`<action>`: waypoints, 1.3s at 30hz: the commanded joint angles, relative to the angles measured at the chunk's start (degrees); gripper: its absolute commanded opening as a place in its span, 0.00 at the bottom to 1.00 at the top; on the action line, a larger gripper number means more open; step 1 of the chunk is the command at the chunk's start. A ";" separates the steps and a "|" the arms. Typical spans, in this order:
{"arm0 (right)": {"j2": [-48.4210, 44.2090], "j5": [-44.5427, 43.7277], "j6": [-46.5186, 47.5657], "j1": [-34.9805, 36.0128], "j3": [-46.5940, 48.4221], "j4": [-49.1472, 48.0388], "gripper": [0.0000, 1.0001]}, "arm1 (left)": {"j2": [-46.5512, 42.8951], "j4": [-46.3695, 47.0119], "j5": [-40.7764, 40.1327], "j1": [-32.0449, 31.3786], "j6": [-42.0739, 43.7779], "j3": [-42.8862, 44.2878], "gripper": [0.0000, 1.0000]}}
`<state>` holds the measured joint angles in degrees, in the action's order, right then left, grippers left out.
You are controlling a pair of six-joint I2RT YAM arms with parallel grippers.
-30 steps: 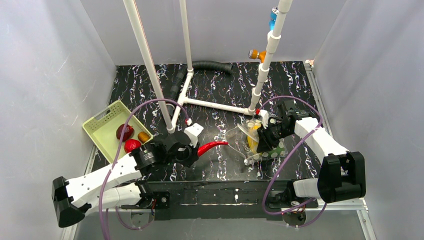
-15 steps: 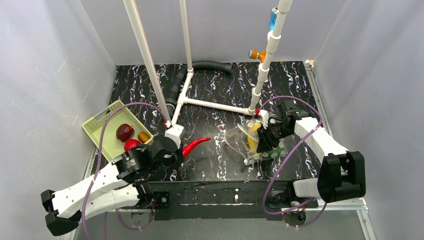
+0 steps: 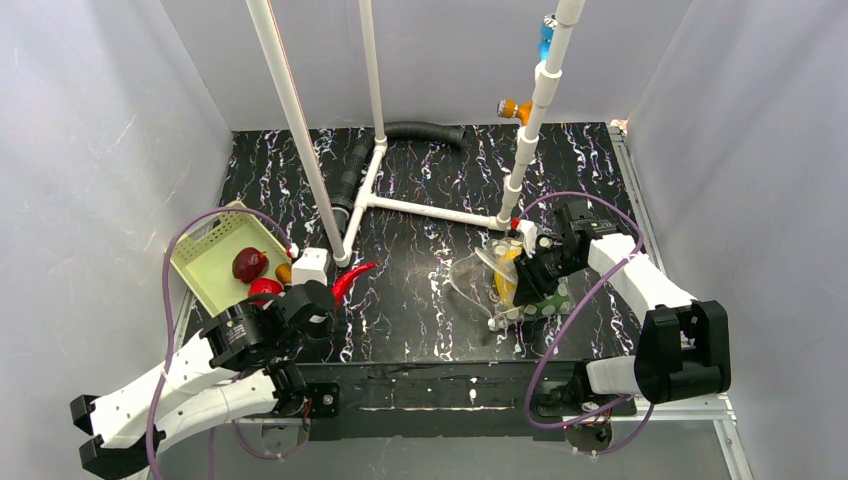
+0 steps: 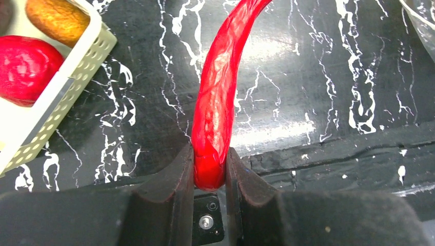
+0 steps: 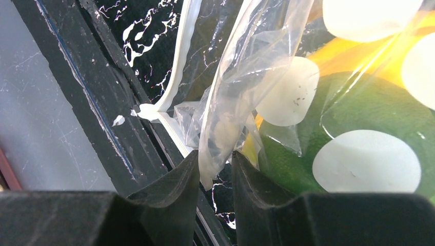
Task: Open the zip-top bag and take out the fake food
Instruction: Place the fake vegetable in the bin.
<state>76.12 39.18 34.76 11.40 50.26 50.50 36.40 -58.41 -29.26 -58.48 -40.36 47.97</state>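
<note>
My left gripper [image 3: 325, 297] is shut on the thick end of the red chili [image 3: 352, 279], also in the left wrist view [image 4: 218, 97], and holds it beside the right edge of the pale green basket [image 3: 205, 262]. A dark red fruit [image 3: 248, 264], a red fruit [image 3: 263, 288] and an orange-brown piece [image 3: 284, 273] lie in the basket. My right gripper [image 3: 528, 278] is part open around a fold of the clear dotted zip-top bag [image 3: 490, 278], seen close in the right wrist view [image 5: 241, 92]. A yellow banana [image 5: 359, 56] and a green piece [image 5: 354, 128] show inside the bag.
A white PVC pipe frame [image 3: 420, 208] and a black corrugated hose [image 3: 420, 131] occupy the back of the black marbled table. A slanted white pipe [image 3: 300, 130] stands just right of the basket. Grey walls enclose all sides.
My left gripper has carried the red chili leftward, from near the table's middle to beside the basket. The right arm and the bag have not moved.
</note>
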 commanded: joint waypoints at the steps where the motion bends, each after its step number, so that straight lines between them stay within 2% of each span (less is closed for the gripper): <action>1: 0.00 0.79 0.84 0.38 2.20 0.71 0.36 | -1.07 -3.18 -6.17 0.82 -2.03 1.69 0.00; 12: -0.07 0.67 0.89 0.47 2.18 0.68 0.36 | -1.99 -0.05 -10.15 5.10 0.67 1.86 0.00; 29: -0.09 0.68 0.87 0.56 2.18 0.71 0.36 | -0.63 8.83 -9.99 16.12 5.84 1.23 0.00; 39: -0.26 0.61 0.90 0.60 2.20 0.69 0.36 | 2.95 13.14 -10.47 24.99 6.80 1.11 0.00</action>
<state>76.12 39.18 34.76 11.66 50.26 50.52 38.17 -48.03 -35.27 -36.86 -33.93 48.16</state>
